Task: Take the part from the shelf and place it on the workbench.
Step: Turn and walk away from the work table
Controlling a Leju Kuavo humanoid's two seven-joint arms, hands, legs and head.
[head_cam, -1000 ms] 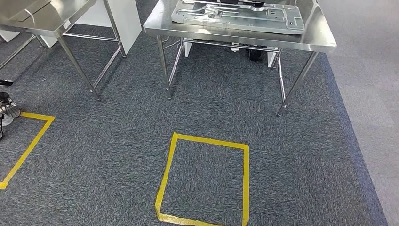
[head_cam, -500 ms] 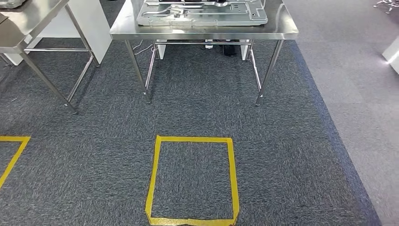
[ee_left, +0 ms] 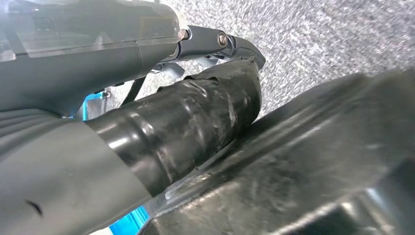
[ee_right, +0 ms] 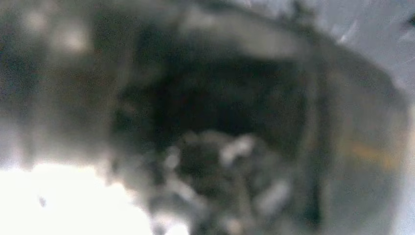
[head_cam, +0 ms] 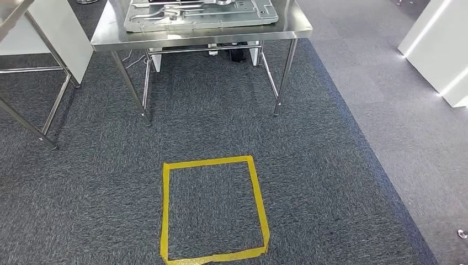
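Head view: flat grey stamped sheet-metal part point(head_cam: 198, 12) lies along the near edge of the steel workbench point(head_cam: 204, 37). Ribbed, holed, pale. Likely stiff, fairly heavy, sharp-edged; I'd grip a long rim. My left hand point(ee_left: 186, 122): open; right hand: cannot tell whether closed.

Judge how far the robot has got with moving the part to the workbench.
Done: unclear. A metal panel lies on the steel table, but whether it is the part cannot be told. In hand: the left hand lies against dark shapes; no grip can be confirmed, and the right wrist view is blurred. Left: probably fetching and placing; the robot faces a yellow tape square on the carpet.
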